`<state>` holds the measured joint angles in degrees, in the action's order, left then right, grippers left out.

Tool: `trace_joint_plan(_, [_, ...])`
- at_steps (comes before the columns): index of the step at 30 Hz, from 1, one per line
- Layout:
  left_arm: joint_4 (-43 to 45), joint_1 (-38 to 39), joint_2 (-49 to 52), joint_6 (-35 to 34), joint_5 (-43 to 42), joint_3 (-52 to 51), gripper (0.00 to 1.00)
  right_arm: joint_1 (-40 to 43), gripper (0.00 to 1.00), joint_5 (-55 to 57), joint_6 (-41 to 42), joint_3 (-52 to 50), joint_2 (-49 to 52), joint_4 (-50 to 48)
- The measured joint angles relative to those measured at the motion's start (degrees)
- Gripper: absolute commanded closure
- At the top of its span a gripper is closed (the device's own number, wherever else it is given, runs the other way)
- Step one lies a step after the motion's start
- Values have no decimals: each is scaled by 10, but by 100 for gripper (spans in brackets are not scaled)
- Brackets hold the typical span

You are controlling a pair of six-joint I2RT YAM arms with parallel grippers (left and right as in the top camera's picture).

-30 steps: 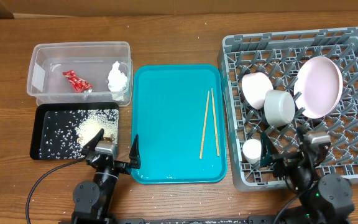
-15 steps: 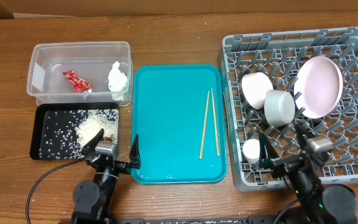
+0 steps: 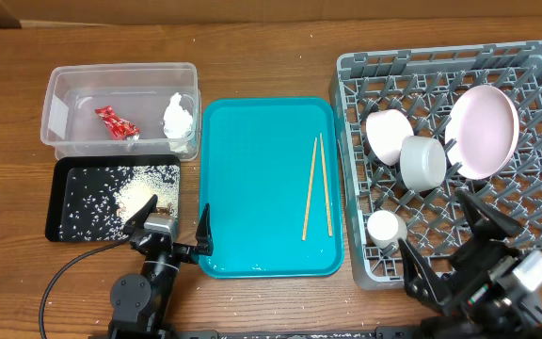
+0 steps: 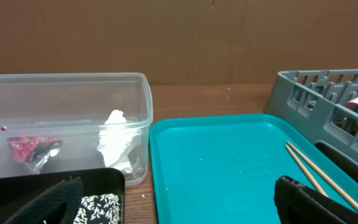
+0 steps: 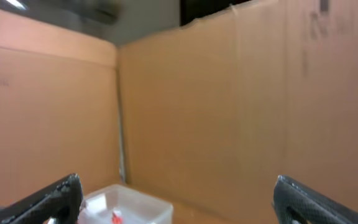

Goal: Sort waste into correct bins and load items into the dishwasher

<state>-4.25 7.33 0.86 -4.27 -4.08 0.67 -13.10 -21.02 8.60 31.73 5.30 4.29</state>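
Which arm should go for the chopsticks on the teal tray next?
Probably the right arm: the chopsticks lie along the teal tray's right side, beside the dish rack that this arm sits at, jaws open. The left arm sits at the tray's opposite corner.

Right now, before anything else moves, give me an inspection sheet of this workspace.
Surface: wooden table.
Job's things: napkin and red wrapper inside the clear tub; food scraps on the black tray; pink plate, pink bowl, whitish bowl and white cup in the dish rack; chopsticks on the teal tray, not yet loaded.
Clutter: nothing seen.
Grippers: left gripper open, empty, at the near corners of the two trays; right gripper open, empty, over the rack's near edge.
Cables: black cable loops beside the left arm.
Surroundings: cardboard wall behind the table.
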Motion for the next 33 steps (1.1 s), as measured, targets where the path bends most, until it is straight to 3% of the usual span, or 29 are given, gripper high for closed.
trace_joint_plan(5, [0, 0, 0, 0, 0, 0, 0, 0, 0, -25, 52, 51, 80, 79])
trace_joint_plan(10, [0, 0, 0, 0, 0, 0, 0, -6, 0, -70, 93, 186, 306, 272])
trace_joint_plan(14, [0, 0, 0, 0, 0, 0, 0, -62, 0, -96, 98, 317, 528, 386])
trace_joint_plan(19, [0, 0, 0, 0, 0, 0, 0, -113, 0, -118, 94, 389, 699, 375])
trace_joint_plan(24, [0, 0, 0, 0, 0, 0, 0, -123, 15, -130, 111, 398, 830, 367])
trace_joint_plan(29, [0, 0, 0, 0, 0, 0, 0, -157, 30, -25, 158, 398, 922, 392])
trace_joint_plan(33, [0, 0, 0, 0, 0, 0, 0, -209, 31, 100, 205, 398, 960, 391])
